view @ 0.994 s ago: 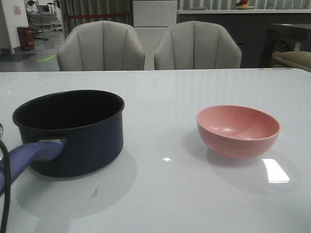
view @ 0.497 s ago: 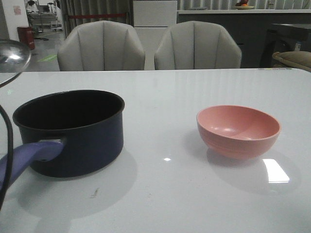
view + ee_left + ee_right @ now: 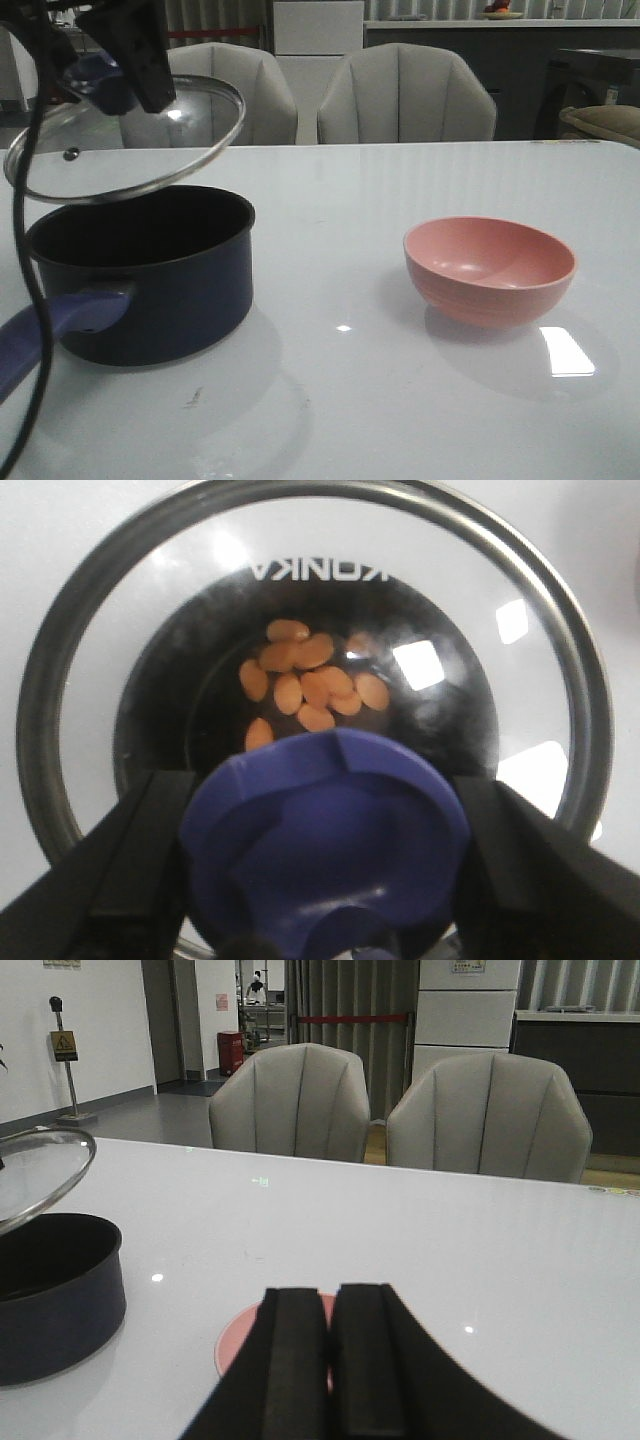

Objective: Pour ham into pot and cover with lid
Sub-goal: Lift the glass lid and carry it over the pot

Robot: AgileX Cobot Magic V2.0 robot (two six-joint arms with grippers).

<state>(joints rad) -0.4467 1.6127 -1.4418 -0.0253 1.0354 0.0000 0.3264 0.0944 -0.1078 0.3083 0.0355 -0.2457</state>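
Counts: one pot [image 3: 145, 275], one lid [image 3: 125, 140], one pink bowl [image 3: 490, 268], two chairs [image 3: 210, 95] behind white table [image 3: 400, 400]. Ham [image 3: 305, 685]: roughly ten orange-pink pieces, clustered on pot floor, seen through lid glass in left wrist view; exact count unclear where pieces overlap and under glare.

Pot on table at left, long purple-blue handle [image 3: 50, 325] pointing toward camera. Bowl on table at right, well apart from pot, upright, interior looks bare from front.

Left gripper [image 3: 135, 60] clamped on lid's blue knob [image 3: 325, 845], one dark finger [image 3: 110, 880] on each side of knob. Lid held tilted just above pot, not seated; gap visible between steel rim and pot rim on right side, near edge lower at left. Vent hole [image 3: 71, 154] visible near rim.

Right gripper [image 3: 335, 1360] pressed together, holding nothing, hanging above table on near side of bowl.

Versus half a second back: lid then only a sliver at upper-left frame edge, off to side of pot; now over pot opening, with only gripper fingers in view. A second back: only a tiny bit of lid rim at left frame edge. Pot and bowl unmoved throughout.
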